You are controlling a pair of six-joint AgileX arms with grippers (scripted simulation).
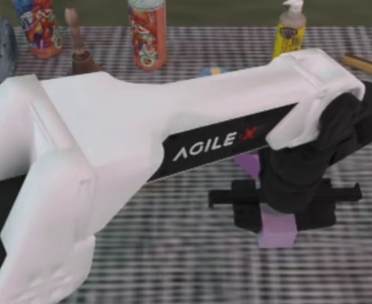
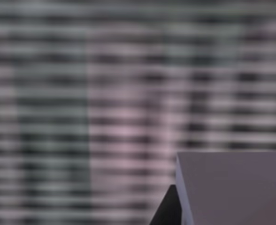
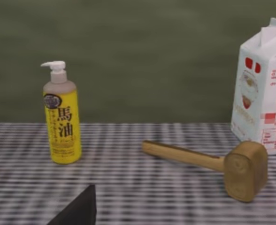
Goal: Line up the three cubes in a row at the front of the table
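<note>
The left arm (image 1: 110,158), a broad white link, lies nearest the top camera and spans the desk (image 1: 173,253) from the left edge to right of centre. Its claw (image 1: 278,218) points down over the small pale lilac cube (image 1: 276,231), which is held up off the checked cloth toward the front, right of centre; the black fingers stand either side of the block, clamped on it. The left wrist view shows one flat lilac face (image 2: 232,187) close up against the cloth. The magenta-purple cube (image 1: 249,164) is partly visible just behind the claw, under the arm. The yellow cube is not visible in any view; it may lie beneath the arm. The right arm is out of the top view; its wrist camera faces a yellow pump bottle (image 3: 62,117), a wooden mallet (image 3: 213,164) and a carton (image 3: 264,89) at the rear, and its finger state cannot be told. For the step in hand, keep the fingers square to opposite cube faces, keep the cube level, and align it with the row parallel to the front edge without nudging the magenta-purple cube.
</note>
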